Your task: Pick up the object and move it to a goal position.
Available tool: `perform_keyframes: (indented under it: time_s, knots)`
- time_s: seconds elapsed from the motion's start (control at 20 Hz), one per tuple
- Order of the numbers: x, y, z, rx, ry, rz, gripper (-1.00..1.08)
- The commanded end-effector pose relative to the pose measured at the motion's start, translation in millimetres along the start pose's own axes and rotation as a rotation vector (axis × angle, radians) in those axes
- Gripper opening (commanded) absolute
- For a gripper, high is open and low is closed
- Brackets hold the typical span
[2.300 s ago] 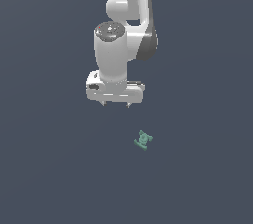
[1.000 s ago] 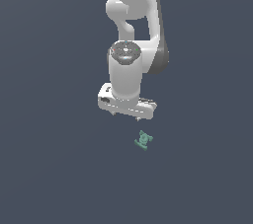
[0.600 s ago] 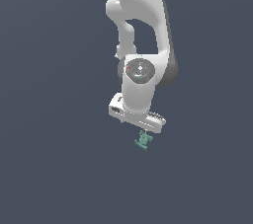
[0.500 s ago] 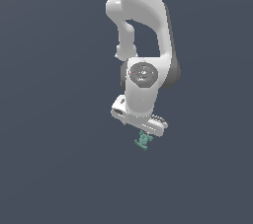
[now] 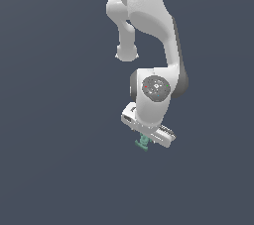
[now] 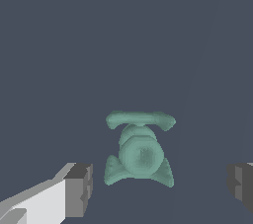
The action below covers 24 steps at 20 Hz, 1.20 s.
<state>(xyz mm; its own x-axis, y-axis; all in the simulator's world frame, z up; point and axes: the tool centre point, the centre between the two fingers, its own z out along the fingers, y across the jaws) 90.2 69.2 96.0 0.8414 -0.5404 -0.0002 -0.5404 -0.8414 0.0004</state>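
Note:
The object (image 5: 143, 142) is a tiny teal-green lumpy piece lying on the dark floor. In the exterior view it peeks out just under the white gripper (image 5: 149, 139), which hangs directly over it. In the wrist view the object (image 6: 140, 153) lies between the two fingers (image 6: 79, 189), with a clear gap on each side. The jaws stand wide apart and touch nothing. The fingertips are hidden behind the hand in the exterior view.
The white arm (image 5: 149, 21) rises from the hand toward the top of the exterior view. The dark grey floor (image 5: 49, 120) spreads flat all around.
The arm has swung toward the exterior view's right and come down, bringing the hand from above and beside the object to right over it. The object has not moved.

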Motion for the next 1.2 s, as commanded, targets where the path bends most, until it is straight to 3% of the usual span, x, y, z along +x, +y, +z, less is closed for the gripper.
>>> perform_keyframes:
  time_s: [0.0,0.45,0.9,1.15]
  knots:
    - [0,-5,4,0.0,0.0,0.019,1.0]
    - [-1,-7,10,0.0,0.0,0.028,1.0]
    - [-2,-7,53,0.0,0.0,0.032,1.0]
    - [-1,-8,57,0.0,0.0,0.032,1.0]
